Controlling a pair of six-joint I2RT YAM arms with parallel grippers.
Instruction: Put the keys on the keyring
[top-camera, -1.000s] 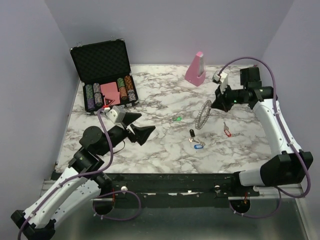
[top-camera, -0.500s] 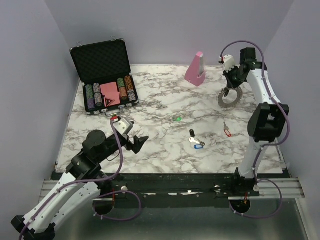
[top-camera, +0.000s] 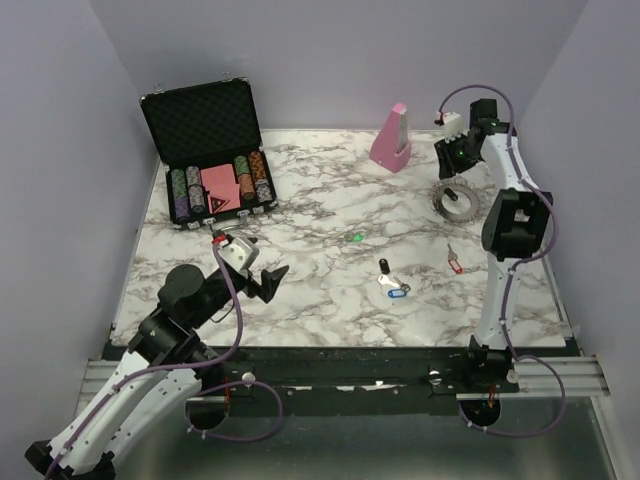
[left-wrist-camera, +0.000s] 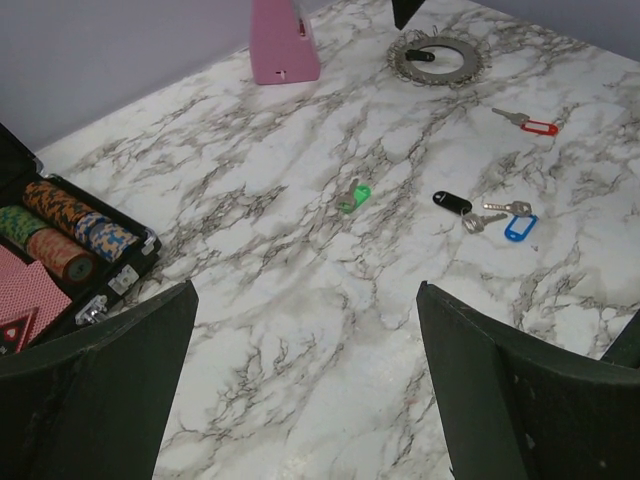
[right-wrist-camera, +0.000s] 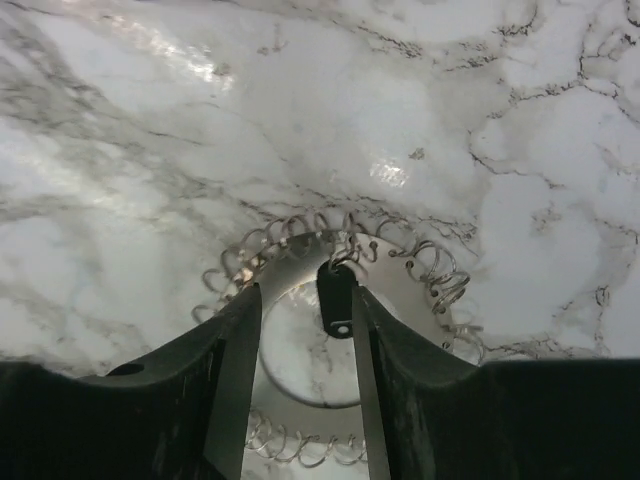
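Bench (top-camera: 300, 310): carries every item; the arm bases stand at its near edge.
Case (top-camera: 200, 125): far-left corner, lid raised behind the tray.
Chips (top-camera: 250, 178): in rows inside the case tray.
Wedge block (top-camera: 391, 137): far edge, right of centre.
Keyring (top-camera: 452, 200): flat on the bench at far right, before and right of the wedge block.
Tag (right-wrist-camera: 335, 300): inside the keyring opening, at its rim.
Right end effector (top-camera: 449, 172): directly above the keyring.
Centre key (top-camera: 356, 238): alone mid-bench.
Key cluster (top-camera: 392, 280): before and just right of the centre key.
Right-hand key (top-camera: 455, 262): right of the key cluster, before the keyring, apart from it.
Left end effector (top-camera: 268, 280): near-left, before the case, left of all keys.
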